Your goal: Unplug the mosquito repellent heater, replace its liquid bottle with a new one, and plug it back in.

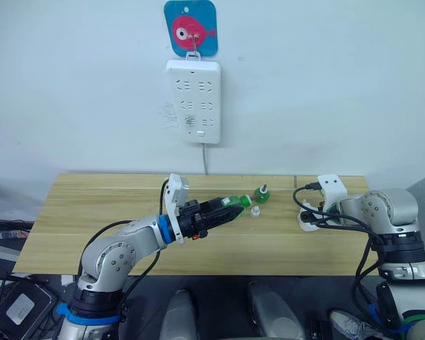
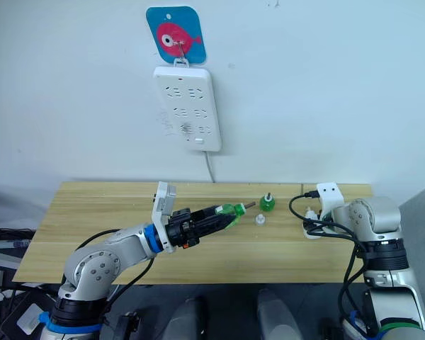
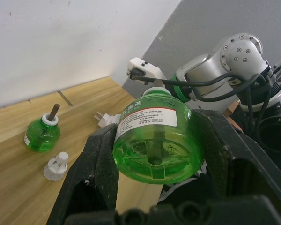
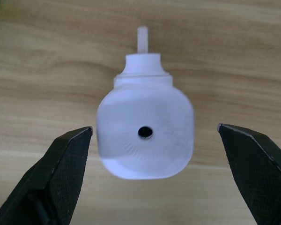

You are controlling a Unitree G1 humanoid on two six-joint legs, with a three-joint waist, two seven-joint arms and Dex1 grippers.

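Two squat, see-through green bottles show. One bottle (image 3: 155, 140), labelled and glossy, is clamped sideways in the left hand (image 1: 230, 207) above the wooden surface (image 1: 92, 212). The other bottle (image 3: 41, 133) stands upright on the boards with a dark wick, a small clear cap (image 3: 56, 166) beside it. One smooth white rounded heater (image 4: 145, 136) lies on the surface between the spread fingers of the right hand (image 4: 152, 154).

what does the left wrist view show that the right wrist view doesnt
Left wrist view: the left claw shut on a green bottle, a second green bottle standing on the table beside a small clear cap, plus the right arm.

Right wrist view: the white heater lying between the open right claw fingers, untouched.

Both: the wooden table.
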